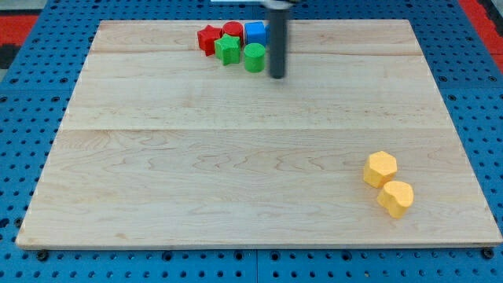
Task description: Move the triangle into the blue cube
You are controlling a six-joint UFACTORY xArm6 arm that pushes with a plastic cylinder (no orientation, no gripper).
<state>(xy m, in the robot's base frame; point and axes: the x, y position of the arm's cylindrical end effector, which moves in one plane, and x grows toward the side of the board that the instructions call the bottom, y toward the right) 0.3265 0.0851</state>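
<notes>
A blue cube (255,33) sits near the view's top, at the board's far edge. Left of it stand a red cylinder (233,31) and a red star-like block (208,38). Below them are a green star-like block (229,50) and a green cylinder (254,57). My tip (277,76) is just right of the green cylinder and below right of the blue cube, a small gap away. I cannot make out any triangle-shaped block; the rod may hide something behind it.
Two yellow blocks lie at the view's lower right: a hexagon-like one (380,168) and a heart-like one (395,198), touching. The wooden board (236,181) rests on a blue pegboard table (23,157).
</notes>
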